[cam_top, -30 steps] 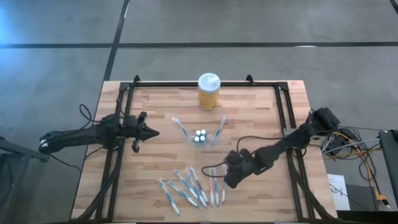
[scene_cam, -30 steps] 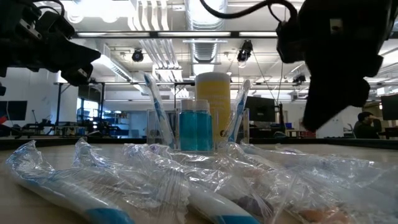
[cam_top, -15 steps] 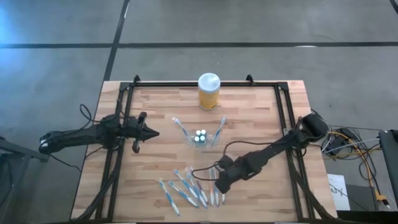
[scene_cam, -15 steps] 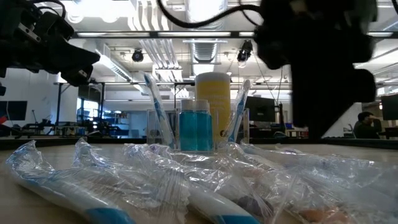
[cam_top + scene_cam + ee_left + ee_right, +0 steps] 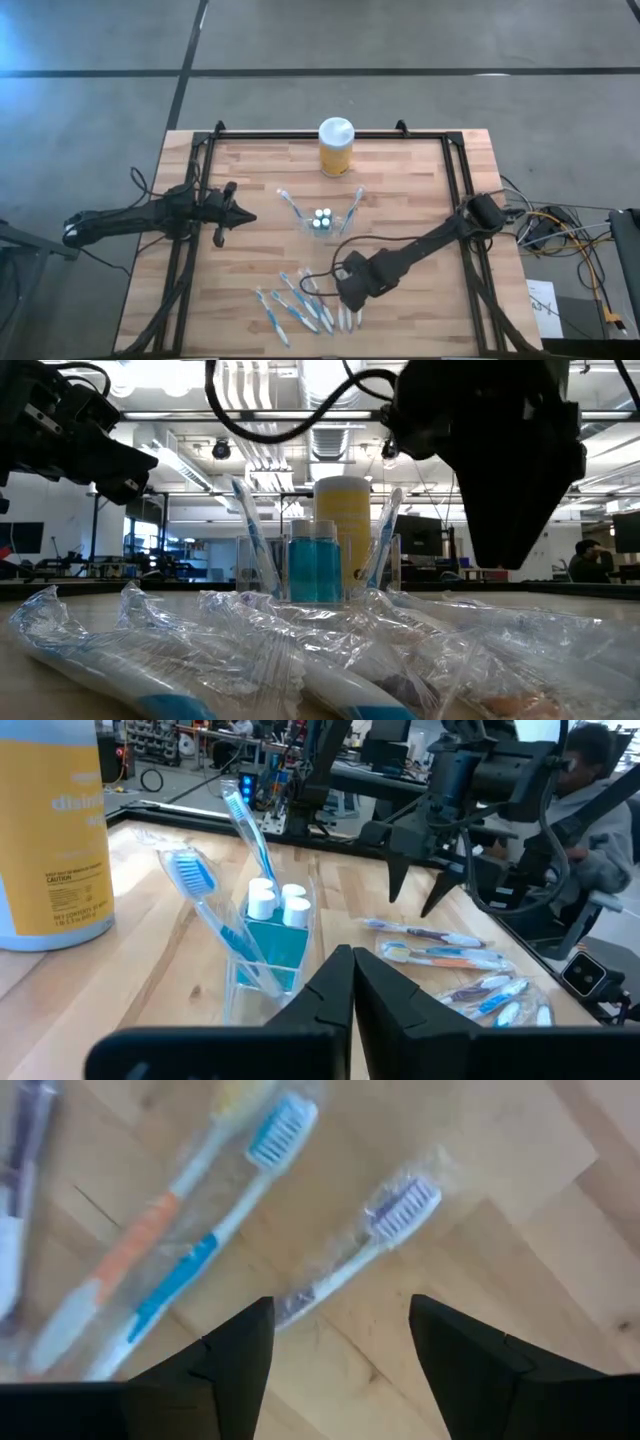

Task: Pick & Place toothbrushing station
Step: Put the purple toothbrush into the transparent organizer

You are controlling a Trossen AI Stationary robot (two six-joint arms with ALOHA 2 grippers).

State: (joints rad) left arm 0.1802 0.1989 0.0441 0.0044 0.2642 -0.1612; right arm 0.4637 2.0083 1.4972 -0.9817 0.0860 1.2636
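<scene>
We see the clear holder standing mid-desk, two toothbrushes leaning in it beside white-capped tubes, with the yellow jar just behind it. Nearer the front edge than the holder lies a scatter of wrapped toothbrushes. Our right tool hangs over that scatter, fingers spread apart above a purple-bristled brush. The left tool waits left of the holder, its fingers pressed together.
</scene>
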